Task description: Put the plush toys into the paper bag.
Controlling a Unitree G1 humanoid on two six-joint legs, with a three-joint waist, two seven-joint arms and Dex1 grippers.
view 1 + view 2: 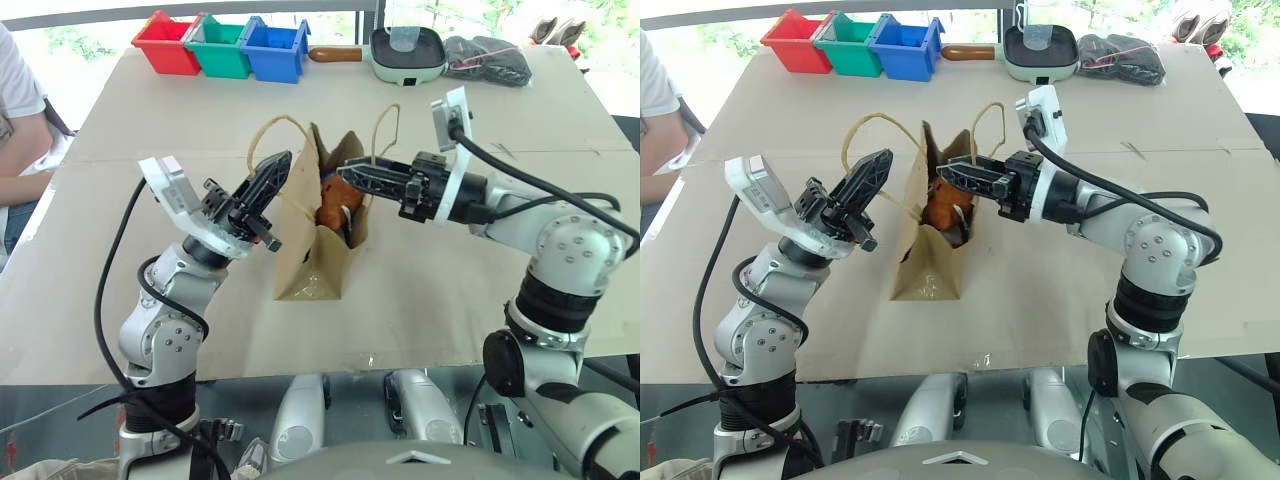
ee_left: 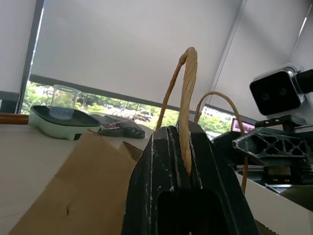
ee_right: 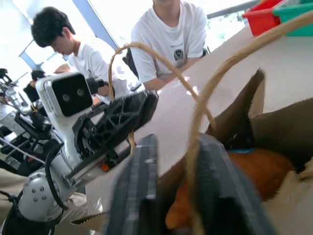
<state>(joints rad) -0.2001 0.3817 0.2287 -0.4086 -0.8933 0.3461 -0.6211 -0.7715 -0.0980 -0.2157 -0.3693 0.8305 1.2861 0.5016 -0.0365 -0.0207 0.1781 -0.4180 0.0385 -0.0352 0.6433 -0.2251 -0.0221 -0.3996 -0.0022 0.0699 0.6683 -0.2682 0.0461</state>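
The brown paper bag [image 1: 310, 262] stands upright mid-table with its mouth open. An orange-brown plush toy [image 1: 333, 205] sits inside the mouth and also appears in the right wrist view [image 3: 254, 171]. My left gripper [image 1: 281, 163] is at the bag's left side, shut on the left handle cord [image 2: 188, 98], which rises between its fingers. From the right, my right gripper [image 1: 347, 172] reaches level over the bag's mouth just above the toy. It is partly open, with the right handle cord [image 3: 198, 127] running between its fingers.
Red [image 1: 165, 45], green [image 1: 222, 48] and blue [image 1: 275, 50] bins line the table's far edge. A pale green pan [image 1: 407, 55] and a dark pouch [image 1: 487, 58] sit to their right. A person [image 1: 15, 120] sits at the table's left side.
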